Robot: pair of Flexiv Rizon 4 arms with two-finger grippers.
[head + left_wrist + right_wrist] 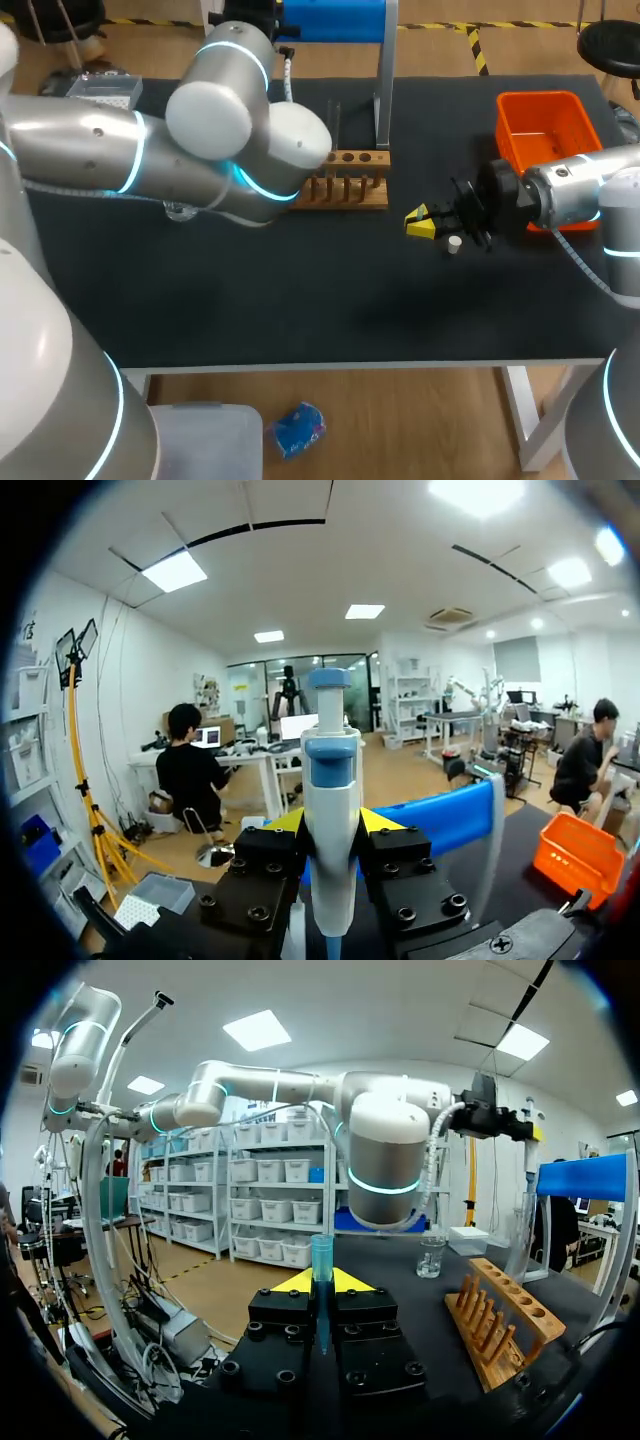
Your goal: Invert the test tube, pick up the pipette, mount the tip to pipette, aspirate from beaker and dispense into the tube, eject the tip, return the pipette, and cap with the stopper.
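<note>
Left fingers (283, 823) clenched on pipette (331, 810), lower end cut off, right fingers (352, 1281) grasping pipette tip (321, 1260), base hidden

In the left wrist view the pipette (331, 780) runs off the edge at its lower end. It also hides part of the yellow tips of the left gripper (331, 828). In the right wrist view the lower part of the pipette tip (321, 1260) is hidden between the black finger blocks. In the head view our left arm (80, 150) covers one end of the wooden rack (355, 185) and most of the beaker (180, 211). Our right arm (575, 190) covers a corner of the orange bin (540, 125). The small white thing (454, 244) near the right gripper (420, 222) is too tiny for us to tell what it is.
</note>
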